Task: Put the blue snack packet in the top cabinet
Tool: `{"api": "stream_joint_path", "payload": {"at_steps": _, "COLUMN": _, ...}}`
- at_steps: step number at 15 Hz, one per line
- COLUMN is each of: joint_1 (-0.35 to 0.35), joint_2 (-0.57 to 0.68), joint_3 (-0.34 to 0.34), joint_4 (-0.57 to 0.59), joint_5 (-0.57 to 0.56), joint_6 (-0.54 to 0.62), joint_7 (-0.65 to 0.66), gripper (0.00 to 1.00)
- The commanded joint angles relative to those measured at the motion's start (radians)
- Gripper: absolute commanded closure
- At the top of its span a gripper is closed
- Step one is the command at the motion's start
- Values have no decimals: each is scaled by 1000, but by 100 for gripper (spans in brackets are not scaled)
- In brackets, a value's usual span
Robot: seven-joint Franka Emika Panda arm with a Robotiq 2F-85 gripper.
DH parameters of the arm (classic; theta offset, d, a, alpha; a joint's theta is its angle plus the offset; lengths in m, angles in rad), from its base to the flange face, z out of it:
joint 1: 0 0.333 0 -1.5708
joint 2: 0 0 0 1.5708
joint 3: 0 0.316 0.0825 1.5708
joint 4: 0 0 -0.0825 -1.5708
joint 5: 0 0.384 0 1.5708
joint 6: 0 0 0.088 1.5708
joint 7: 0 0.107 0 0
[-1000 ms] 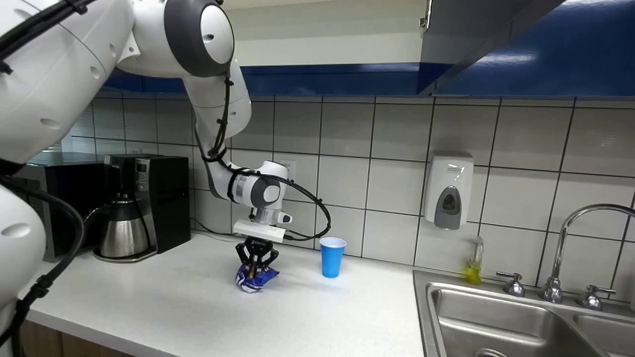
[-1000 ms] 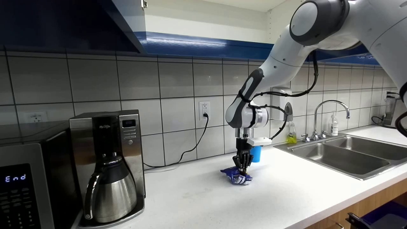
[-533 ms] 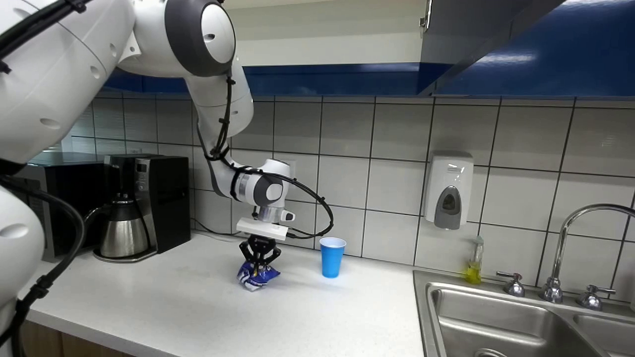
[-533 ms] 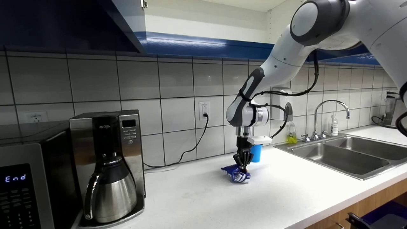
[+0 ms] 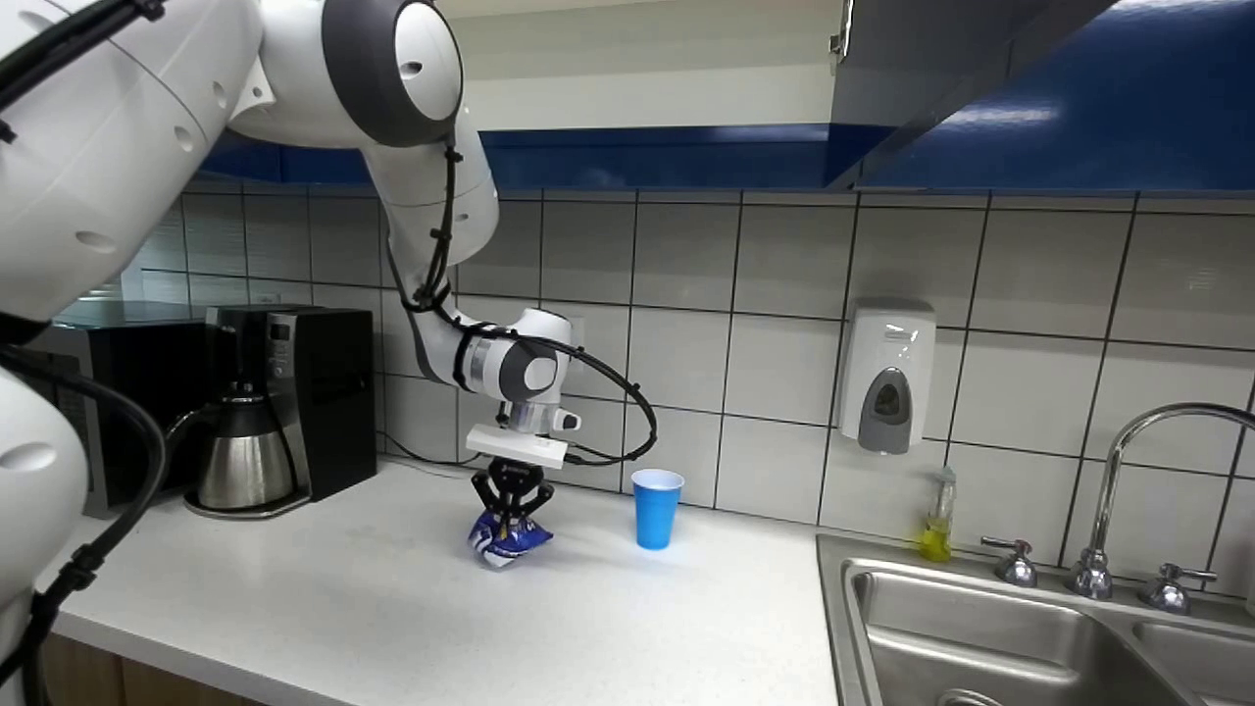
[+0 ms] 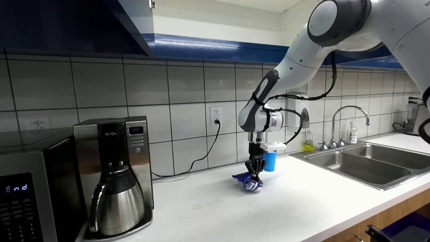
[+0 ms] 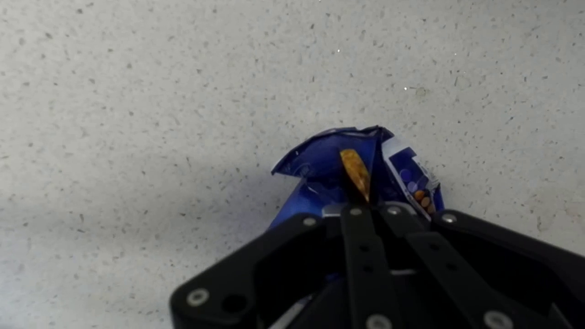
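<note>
- White counter [image 5: 588, 637] is running from coffee maker [image 5: 314, 412] to sink edge [image 5: 841, 608].
- Claw [image 5: 505, 530] is pinching the blue packet [image 5: 510, 548] low between them, well back from front edge [image 6: 369, 216].
- Cabinet [image 5: 647, 93] is gaping overhead.

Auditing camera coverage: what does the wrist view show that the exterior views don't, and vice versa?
Wrist view only: small orange dots printed on the crinkled dark-blue foil packet, dark specks in the pale countertop.
Exterior views only: open dark-blue cabinet with pale interior, light-blue plastic cup, black-and-silver coffee maker, rectangular stainless-steel sink.
Shared: packet, countertop, black two-fingered end effector closed on the packet.
</note>
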Motion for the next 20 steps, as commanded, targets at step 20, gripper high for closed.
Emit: {"api": "stream_joint_path", "payload": {"at_steps": 20, "joint_1": -53, "joint_2": -407, "joint_3": -15, "joint_4": -341, "joint_5": 34, "joint_6": -33, "joint_7": -31, "gripper": 100}}
